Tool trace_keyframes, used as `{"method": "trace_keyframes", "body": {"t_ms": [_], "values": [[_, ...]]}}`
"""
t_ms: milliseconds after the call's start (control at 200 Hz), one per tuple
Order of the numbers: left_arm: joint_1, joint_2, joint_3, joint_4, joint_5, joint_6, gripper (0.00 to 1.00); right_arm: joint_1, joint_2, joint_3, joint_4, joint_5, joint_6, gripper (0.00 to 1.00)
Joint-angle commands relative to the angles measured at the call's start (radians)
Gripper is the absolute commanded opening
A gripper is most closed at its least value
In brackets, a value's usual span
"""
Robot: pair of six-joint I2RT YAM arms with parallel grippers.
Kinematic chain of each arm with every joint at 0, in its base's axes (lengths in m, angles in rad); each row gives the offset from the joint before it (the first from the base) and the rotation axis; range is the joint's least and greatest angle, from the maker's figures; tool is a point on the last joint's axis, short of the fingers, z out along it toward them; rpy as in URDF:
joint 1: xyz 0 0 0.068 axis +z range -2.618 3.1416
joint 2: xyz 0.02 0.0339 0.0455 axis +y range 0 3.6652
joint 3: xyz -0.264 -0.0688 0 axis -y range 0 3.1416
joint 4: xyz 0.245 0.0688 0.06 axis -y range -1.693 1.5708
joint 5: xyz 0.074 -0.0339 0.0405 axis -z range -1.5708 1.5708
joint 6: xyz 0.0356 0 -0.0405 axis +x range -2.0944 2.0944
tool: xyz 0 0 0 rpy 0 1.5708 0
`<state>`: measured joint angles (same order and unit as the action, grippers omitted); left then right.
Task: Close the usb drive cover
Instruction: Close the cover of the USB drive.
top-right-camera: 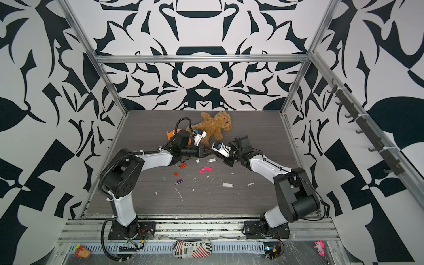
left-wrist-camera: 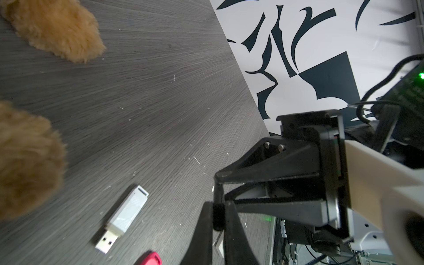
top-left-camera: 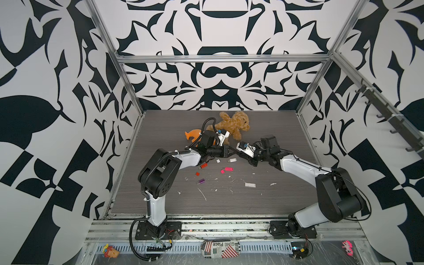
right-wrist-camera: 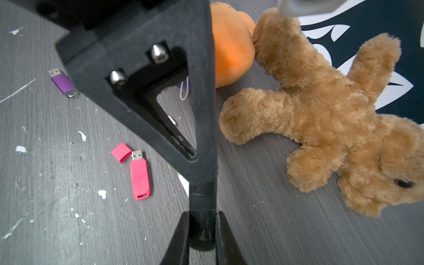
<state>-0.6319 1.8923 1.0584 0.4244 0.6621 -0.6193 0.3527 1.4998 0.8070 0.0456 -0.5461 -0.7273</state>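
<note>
Drive [right-wrist-camera: 202,231]: I think it is the small black stick held up in the air over the middle of the table [right-wrist-camera: 275,241]. The left pincer [left-wrist-camera: 218,206] is clenched on one end. The right pincer [right-wrist-camera: 203,213] is clenched on the other end, so the two sit tip to tip. The stick is too dark for me to tell if the cap is on all the way.

What could go wrong? Each pincer has only a little bit to hold. If they do not push in one straight line, the cap could go on crooked and get stuck. If they push too hard, the stick could pop out and drop. The tips are so close that they could bump.

On the table near them lie a white drive [left-wrist-camera: 125,214] and a pink drive [right-wrist-camera: 140,179] with its pink cap [right-wrist-camera: 121,152] off. The teddy [right-wrist-camera: 321,128] is close too. A dropped stick could land among these.
</note>
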Motion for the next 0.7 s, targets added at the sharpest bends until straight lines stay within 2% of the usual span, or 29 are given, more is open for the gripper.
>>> {"method": "trace_keyframes", "body": {"t_ms": [0, 195, 335, 475, 575, 695], "values": [[-0.057, 0.029, -0.015, -0.087, 0.066, 0.020, 0.07, 0.036, -0.075, 0.080, 0.116, -0.164, -0.056, 0.09], [-0.042, -0.001, -0.047, -0.019, 0.059, -0.019, 0.09, -0.008, -0.121, -0.016, 0.010, -0.154, -0.098, 0.09], [-0.037, -0.013, -0.035, -0.018, 0.060, -0.019, 0.12, -0.014, -0.127, -0.029, -0.145, -0.099, -0.189, 0.09], [-0.015, -0.053, -0.054, -0.012, 0.040, -0.014, 0.26, -0.033, -0.129, -0.054, -0.212, -0.037, -0.224, 0.10], [0.007, -0.101, -0.083, -0.030, 0.010, 0.020, 0.36, -0.037, -0.109, -0.051, -0.267, 0.073, -0.260, 0.10], [0.037, -0.154, -0.120, -0.079, -0.007, 0.064, 0.42, -0.037, -0.092, -0.055, -0.299, 0.144, -0.269, 0.11]]}}
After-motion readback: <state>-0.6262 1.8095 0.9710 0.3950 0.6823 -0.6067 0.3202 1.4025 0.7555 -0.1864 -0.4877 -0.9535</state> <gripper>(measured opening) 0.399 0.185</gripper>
